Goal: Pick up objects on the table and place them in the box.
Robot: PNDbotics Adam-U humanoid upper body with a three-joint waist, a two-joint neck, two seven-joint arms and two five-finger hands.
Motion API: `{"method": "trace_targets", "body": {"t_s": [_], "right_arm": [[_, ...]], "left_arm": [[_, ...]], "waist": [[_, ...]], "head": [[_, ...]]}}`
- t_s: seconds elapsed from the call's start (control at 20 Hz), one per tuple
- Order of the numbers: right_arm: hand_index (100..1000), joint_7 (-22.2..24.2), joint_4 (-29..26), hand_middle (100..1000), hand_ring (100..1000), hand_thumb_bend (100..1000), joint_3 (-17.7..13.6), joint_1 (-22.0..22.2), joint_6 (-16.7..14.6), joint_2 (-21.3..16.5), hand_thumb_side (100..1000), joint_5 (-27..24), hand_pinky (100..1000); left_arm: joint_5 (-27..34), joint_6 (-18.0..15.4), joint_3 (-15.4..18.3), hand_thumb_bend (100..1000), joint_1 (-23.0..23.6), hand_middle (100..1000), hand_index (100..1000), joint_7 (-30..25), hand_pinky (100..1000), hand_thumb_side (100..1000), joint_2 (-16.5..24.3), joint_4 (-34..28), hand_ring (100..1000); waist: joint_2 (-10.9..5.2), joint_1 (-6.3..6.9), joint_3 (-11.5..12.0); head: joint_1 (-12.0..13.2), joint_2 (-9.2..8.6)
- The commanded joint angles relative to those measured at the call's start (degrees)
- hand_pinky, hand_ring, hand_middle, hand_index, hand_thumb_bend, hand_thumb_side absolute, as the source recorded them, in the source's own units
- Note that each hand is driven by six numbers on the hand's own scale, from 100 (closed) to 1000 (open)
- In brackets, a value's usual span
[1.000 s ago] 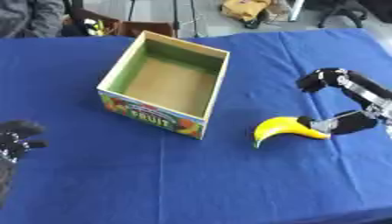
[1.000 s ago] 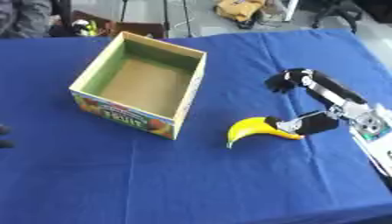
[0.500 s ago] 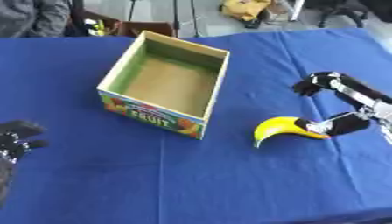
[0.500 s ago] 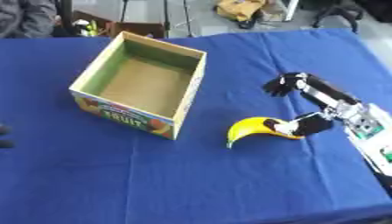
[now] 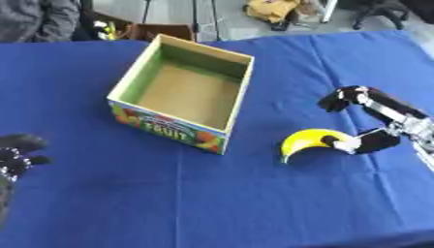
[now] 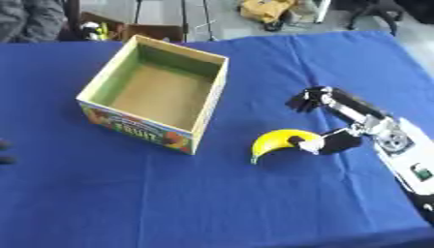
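A yellow banana lies on the blue table right of the box. My right hand stands over its right end: the thumb touches the banana's right half, while the fingers arch above and behind it, spread apart from the fruit. The open cardboard fruit box sits left of centre, with nothing visible inside. My left hand hovers at the lower left edge, far from both.
The blue tablecloth covers the whole table. Beyond the far edge are a person's dark sleeve, a brown object on the floor and a chair base.
The right hand's fingers have lowered slightly toward the banana while the thumb stays at its right half. The banana, box and left hand have not moved.
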Motion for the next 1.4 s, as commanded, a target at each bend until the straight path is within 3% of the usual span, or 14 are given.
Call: {"method": "trace_targets", "body": {"t_s": [0.05, 1.4], "right_arm": [[814, 0.06, 0.55, 698, 710, 363, -0.14, -1.00, -0.34, -1.05, 215, 0.99, 699], [810, 1.04, 7.04, 695, 714, 349, 1.68, -3.01, -2.01, 0.36, 213, 7.39, 702]], "left_arm": [[0.05, -0.07, 0.02, 263, -0.57, 634, 696, -0.18, 662, 1000, 1.09, -0.62, 740], [-0.01, 0.00, -0.04, 264, -0.46, 634, 696, -0.25, 662, 1000, 0.93, -0.59, 740]], "waist": [[-0.62, 0.07, 0.06], [-0.49, 0.05, 0.41]], "head": [[-0.14, -0.29], [-0.36, -0.09]]}}
